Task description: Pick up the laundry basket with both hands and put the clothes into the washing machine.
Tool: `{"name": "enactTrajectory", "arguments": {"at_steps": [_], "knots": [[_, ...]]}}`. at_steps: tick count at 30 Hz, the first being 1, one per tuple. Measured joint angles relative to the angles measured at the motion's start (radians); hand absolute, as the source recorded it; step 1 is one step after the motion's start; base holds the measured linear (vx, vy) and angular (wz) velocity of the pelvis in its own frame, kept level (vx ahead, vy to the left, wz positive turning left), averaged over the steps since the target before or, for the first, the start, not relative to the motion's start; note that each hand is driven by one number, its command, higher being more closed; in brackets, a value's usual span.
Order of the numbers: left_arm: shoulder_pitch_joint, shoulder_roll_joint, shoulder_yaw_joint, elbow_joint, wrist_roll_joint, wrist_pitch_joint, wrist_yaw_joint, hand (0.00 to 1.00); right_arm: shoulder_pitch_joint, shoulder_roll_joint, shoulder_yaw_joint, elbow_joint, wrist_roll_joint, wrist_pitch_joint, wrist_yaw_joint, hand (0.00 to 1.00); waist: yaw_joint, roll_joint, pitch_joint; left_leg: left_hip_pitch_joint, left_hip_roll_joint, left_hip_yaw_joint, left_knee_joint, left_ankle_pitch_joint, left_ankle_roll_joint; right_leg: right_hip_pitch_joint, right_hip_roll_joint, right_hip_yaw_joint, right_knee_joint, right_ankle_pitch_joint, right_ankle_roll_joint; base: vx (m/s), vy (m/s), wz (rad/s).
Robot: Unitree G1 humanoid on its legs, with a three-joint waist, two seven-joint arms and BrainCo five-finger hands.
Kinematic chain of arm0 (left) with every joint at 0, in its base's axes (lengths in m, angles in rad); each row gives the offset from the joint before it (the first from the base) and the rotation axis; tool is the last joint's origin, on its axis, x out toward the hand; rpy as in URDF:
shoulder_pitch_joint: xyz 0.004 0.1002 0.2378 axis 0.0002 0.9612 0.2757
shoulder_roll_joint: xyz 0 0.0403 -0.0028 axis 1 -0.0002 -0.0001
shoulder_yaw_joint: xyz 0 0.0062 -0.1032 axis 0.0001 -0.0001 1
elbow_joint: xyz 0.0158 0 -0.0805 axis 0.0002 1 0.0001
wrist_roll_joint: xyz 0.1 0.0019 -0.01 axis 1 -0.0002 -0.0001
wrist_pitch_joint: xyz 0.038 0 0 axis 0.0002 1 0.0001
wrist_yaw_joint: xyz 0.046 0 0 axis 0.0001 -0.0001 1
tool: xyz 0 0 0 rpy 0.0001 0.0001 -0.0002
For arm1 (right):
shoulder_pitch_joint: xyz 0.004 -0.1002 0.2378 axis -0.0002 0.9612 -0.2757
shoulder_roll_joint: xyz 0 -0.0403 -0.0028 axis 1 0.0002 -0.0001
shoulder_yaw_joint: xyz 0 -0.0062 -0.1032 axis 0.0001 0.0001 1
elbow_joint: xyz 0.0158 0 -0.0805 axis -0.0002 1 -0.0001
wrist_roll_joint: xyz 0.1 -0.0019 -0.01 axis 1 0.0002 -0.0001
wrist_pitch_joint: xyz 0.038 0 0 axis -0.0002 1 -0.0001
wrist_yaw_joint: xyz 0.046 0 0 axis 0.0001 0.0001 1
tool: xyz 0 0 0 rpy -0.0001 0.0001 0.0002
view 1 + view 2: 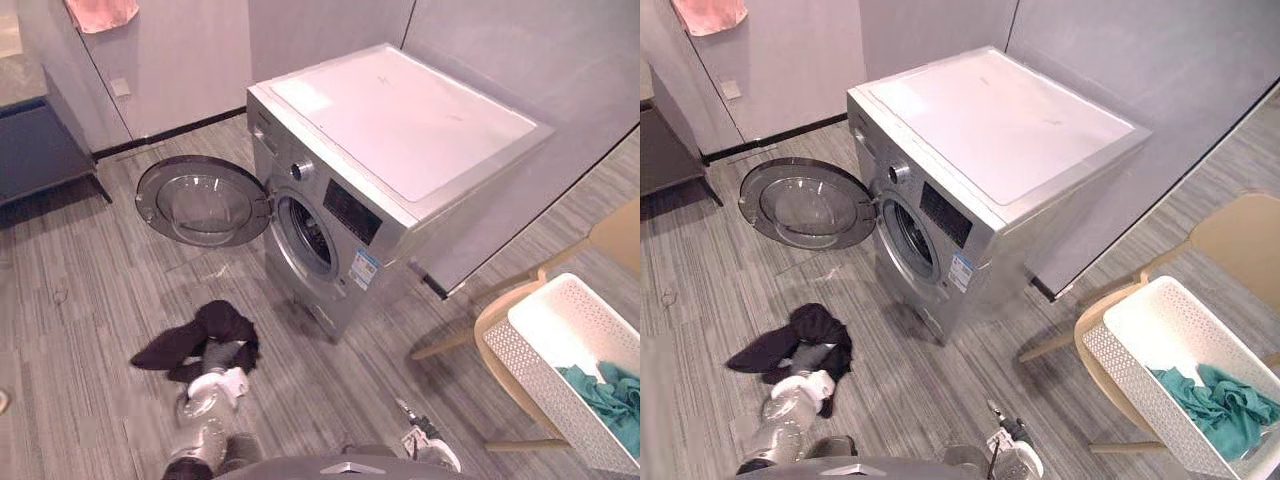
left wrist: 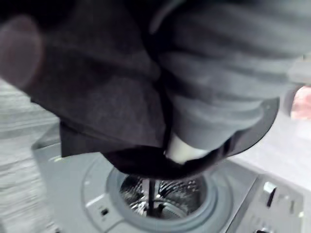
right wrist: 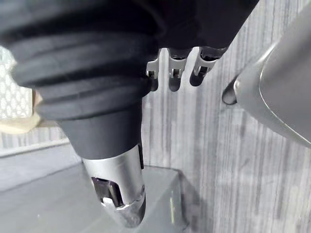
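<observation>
Washing machine (image 1: 400, 130): big, silver, round door (image 1: 200, 200) swung wide open. Tan chair (image 1: 1240, 235) stands close beside machine, on robot's right. White laundry basket (image 1: 1120, 355) sits on chair, teal clothes (image 1: 1220, 400) inside. 1 dark cloth (image 1: 205, 335) hangs over left hand (image 2: 214, 111), in front of machine's drum (image 2: 160, 194); hand is clamped on it. Right hand (image 3: 171, 73) low, between machine and chair, fingers loose, holding nothing.
</observation>
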Motion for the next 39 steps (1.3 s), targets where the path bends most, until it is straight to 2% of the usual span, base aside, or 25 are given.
{"name": "enactTrajectory", "arguments": {"at_steps": [1,2,3,6,8,10,11,12,13,15,19,23,24,25,26,27,29,31,32,34,35,36,37,38,39], "knots": [[-0.023,-0.006,-0.021,0.012,0.001,0.001,-0.008,1.0,0.026,-0.002,-0.001,-0.009,0.005,-0.002,0.0,0.0,-0.013,0.02,0.015,0.047,0.025,-0.007,-0.052,0.018,-0.016,-0.081,0.034,0.034,0.143,-0.036,-0.028,0.11,-0.12,0.58],[-0.039,-0.007,-0.017,0.025,0.001,0.0,-0.008,1.0,0.031,0.0,0.003,-0.013,0.015,-0.002,0.0,0.0,-0.025,0.016,0.014,0.061,0.039,-0.018,-0.079,0.029,-0.033,-0.079,0.068,0.056,0.086,-0.058,-0.081,0.12,-0.157,0.5],[-0.063,0.002,-0.017,0.037,0.001,-0.001,-0.009,1.0,0.048,0.018,0.006,-0.015,0.02,-0.002,-0.001,0.0,-0.03,-0.03,-0.001,0.077,0.021,-0.029,-0.106,0.042,-0.041,-0.064,0.082,0.078,-0.053,0.011,-0.129,0.15,-0.197,0.67],[-0.068,-0.004,-0.072,0.064,0.009,0.004,-0.019,1.0,0.084,0.015,-0.009,0.003,0.023,-0.003,-0.02,0.0,-0.038,0.007,0.005,0.094,0.073,0.01,-0.015,0.0,-0.057,0.009,0.108,0.047,-0.062,0.015,-0.123,0.14,-0.148,0.22],[-0.038,-0.002,-0.107,0.037,0.008,0.009,-0.04,1.0,0.072,0.003,-0.008,0.007,0.023,0.002,-0.024,0.0,-0.044,0.025,0.013,0.041,0.075,0.026,0.192,-0.006,-0.065,0.056,0.102,0.049,-0.051,-0.038,-0.131,0.05,-0.054,0.03],[0.01,-0.002,-0.114,-0.013,0.008,0.009,-0.046,1.0,0.074,-0.017,-0.008,0.006,0.024,0.006,-0.023,0.0,-0.037,0.051,0.016,-0.069,0.091,-0.006,0.48,0.09,-0.133,0.106,0.103,0.065,-0.042,-0.059,-0.134,0.1,-0.007,-0.22],[0.034,-0.002,-0.103,-0.034,0.008,0.009,-0.045,1.0,0.077,-0.029,0.004,0.006,0.023,0.008,-0.023,0.0,-0.015,0.058,0.019,-0.108,0.097,-0.004,0.592,0.189,-0.132,0.12,0.102,0.103,-0.031,-0.066,-0.138,0.1,0.048,-0.53],[0.04,-0.003,-0.096,-0.037,0.008,0.009,-0.045,1.0,0.075,-0.032,0.009,0.005,0.023,0.009,-0.023,0.0,-0.011,0.06,0.02,-0.117,0.1,0.0,0.616,0.22,-0.128,0.125,0.101,0.116,-0.031,-0.068,-0.14,0.11,0.067,-0.8],[0.057,-0.003,-0.082,-0.045,0.008,0.009,-0.045,1.0,0.065,-0.044,0.038,0.0,0.021,0.009,-0.024,0.0,0.001,0.065,0.019,-0.158,0.104,0.012,0.697,0.281,-0.092,0.137,0.092,0.155,-0.034,-0.072,-0.144,0.14,0.109,-0.76],[0.069,-0.004,-0.071,-0.043,0.007,0.01,-0.044,1.0,0.057,-0.047,0.053,-0.003,0.018,0.009,-0.026,0.0,0.004,0.063,0.019,-0.206,0.133,0.057,0.688,0.145,0.008,0.137,0.077,0.22,-0.04,-0.084,-0.137,0.2,0.16,-0.84],[0.11,0.001,-0.072,-0.043,-0.003,0.009,-0.035,1.0,0.004,-0.053,0.07,0.042,0.012,0.009,-0.034,0.0,0.015,0.039,0.008,-0.2,0.095,-0.1,0.362,0.071,0.027,0.091,0.027,0.391,-0.042,-0.116,-0.087,0.26,0.308,-1.19],[0.12,0.002,-0.071,-0.029,-0.004,0.009,-0.037,1.0,-0.058,-0.096,0.063,0.132,-0.038,0.015,-0.034,0.0,0.019,0.041,0.005,-0.182,0.084,-0.25,0.127,0.052,0.042,0.103,-0.105,0.583,-0.116,-0.171,0.007,0.32,0.62,-1.29],[0.119,0.004,-0.075,-0.003,-0.004,0.008,-0.038,1.0,-0.049,-0.115,0.056,0.162,-0.067,0.022,-0.032,0.0,0.026,0.061,-0.014,-0.152,0.089,-0.245,0.086,-0.012,-0.064,0.121,-0.143,0.636,-0.148,-0.159,0.033,0.36,0.816,-1.28],[0.106,0.014,-0.074,0.029,-0.005,0.009,-0.038,1.0,-0.061,-0.108,0.047,0.188,-0.077,0.027,-0.032,0.0,0.025,0.039,-0.021,-0.15,0.075,-0.212,0.123,-0.033,-0.152,0.109,-0.173,0.67,-0.142,-0.139,0.051,0.32,0.828,-1.15],[0.092,0.053,-0.064,0.093,-0.006,0.011,-0.034,1.0,-0.065,-0.082,0.02,0.22,-0.1,0.039,-0.026,0.0,0.01,0.016,-0.048,-0.159,0.038,-0.158,0.174,-0.073,-0.136,0.078,-0.207,0.708,-0.146,-0.035,0.048,0.23,0.61,-0.75],[0.092,0.066,-0.067,0.1,-0.005,0.011,-0.035,1.0,-0.065,-0.081,0.013,0.224,-0.101,0.038,-0.024,0.0,-0.002,-0.001,-0.061,-0.16,0.032,-0.145,0.197,-0.083,-0.129,0.075,-0.211,0.708,-0.16,0.038,0.051,0.27,0.702,-0.73],[0.065,0.117,-0.12,0.101,-0.004,0.01,-0.037,1.0,-0.057,-0.069,-0.039,0.232,-0.099,0.031,-0.022,0.0,-0.012,0.007,-0.073,-0.146,0.015,-0.075,0.177,-0.088,-0.078,0.036,-0.232,0.69,-0.221,0.337,0.06,0.25,0.628,-0.6],[0.002,0.146,-0.167,0.098,0.0,0.008,-0.043,1.0,-0.054,-0.055,-0.083,0.207,-0.081,0.019,-0.02,0.0,-0.04,0.022,-0.086,-0.147,-0.016,-0.021,0.084,-0.038,-0.007,-0.061,-0.224,0.606,-0.215,0.432,0.08,0.15,0.452,-0.31],[-0.008,0.147,-0.166,0.092,0.001,0.007,-0.043,1.0,-0.055,-0.053,-0.083,0.201,-0.068,0.019,-0.017,0.0,-0.035,0.026,-0.088,-0.147,-0.018,0.003,0.063,-0.026,0.003,-0.094,-0.211,0.569,-0.201,0.424,0.067,0.1,0.345,-0.65],[-0.013,0.15,-0.149,0.071,0.01,0.002,-0.043,1.0,-0.056,-0.057,-0.079,0.199,-0.049,0.022,-0.013,0.0,-0.029,0.034,-0.085,-0.125,-0.034,0.085,0.024,-0.01,0.026,-0.167,-0.18,0.353,-0.172,0.382,-0.021,0.07,0.272,-0.92],[-0.007,0.143,-0.134,0.073,0.011,0.003,-0.043,1.0,-0.055,-0.061,-0.075,0.199,-0.05,0.026,-0.013,0.0,-0.018,0.03,-0.088,-0.105,-0.05,0.124,0.021,-0.012,0.038,-0.179,-0.202,0.244,-0.177,0.425,-0.06,0.05,0.227,-1.24],[-0.005,0.133,-0.114,0.075,0.012,0.006,-0.043,1.0,-0.046,-0.088,-0.062,0.191,-0.05,0.027,-0.012,0.0,-0.004,0.066,-0.076,-0.054,-0.046,0.173,-0.013,-0.018,0.056,-0.176,-0.191,0.2,-0.178,0.435,-0.042,0.05,0.225,-1.16],[-0.009,0.127,-0.096,0.076,0.012,0.008,-0.044,1.0,-0.048,-0.096,-0.055,0.185,-0.044,0.028,-0.01,0.0,-0.017,0.086,-0.067,-0.026,-0.037,0.186,-0.038,-0.016,0.063,-0.184,-0.133,0.194,-0.05,0.313,-0.005,0.05,0.08,-0.81],[-0.009,0.126,-0.08,0.076,0.012,0.007,-0.043,1.0,-0.029,-0.096,-0.044,0.185,-0.043,0.03,0.001,0.0,-0.022,0.085,-0.065,0.018,-0.04,0.204,-0.073,-0.011,0.068,-0.191,-0.074,0.13,0.077,0.181,-0.036,0.04,0.027,-0.5],[-0.009,0.121,-0.074,0.075,0.012,0.006,-0.043,1.0,-0.017,-0.091,-0.039,0.185,-0.043,0.03,0.004,0.0,-0.01,0.079,-0.064,0.041,-0.051,0.227,-0.082,-0.012,0.069,-0.195,-0.076,0.094,0.085,0.167,-0.057,0.02,0.03,-0.94]]}}
